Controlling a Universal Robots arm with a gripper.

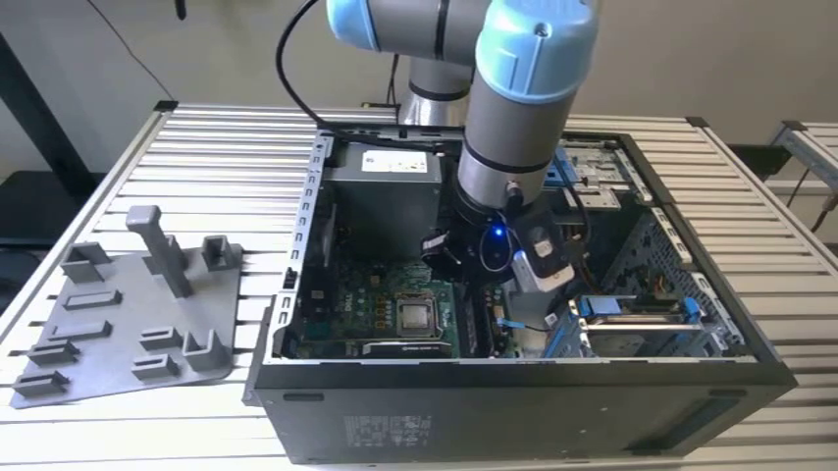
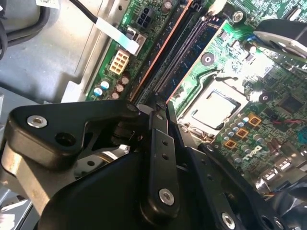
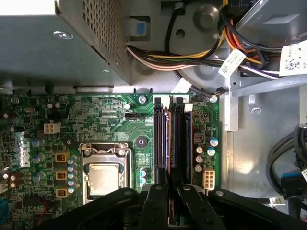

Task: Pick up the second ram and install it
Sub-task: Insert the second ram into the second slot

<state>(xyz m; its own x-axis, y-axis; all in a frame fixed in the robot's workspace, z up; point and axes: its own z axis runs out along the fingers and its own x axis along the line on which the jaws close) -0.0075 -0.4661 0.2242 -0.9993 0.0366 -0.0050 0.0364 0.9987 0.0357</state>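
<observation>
My gripper (image 3: 171, 192) is down inside the open computer case (image 1: 524, 378), over the near end of the memory slots on the green motherboard (image 3: 105, 120). Its black fingers (image 3: 158, 203) stand close together, shut on the second ram (image 3: 167, 148). The ram is a slim dark stick with a copper-coloured edge, standing on edge along the slots, and its near end runs between the fingers. In the second wrist view the gripper (image 2: 158, 112) reaches the end of the same slots. In the exterior view the wrist (image 1: 504, 245) covers part of the slots.
The processor socket (image 3: 103, 177) lies beside the slots. The grey power-supply box (image 3: 43, 48) and a bundle of cables (image 3: 192, 52) lie beyond their far end. A drive cage with blue parts (image 1: 642, 319) fills the case's right in the exterior view. A grey holder tray (image 1: 131, 314) lies outside, on the left.
</observation>
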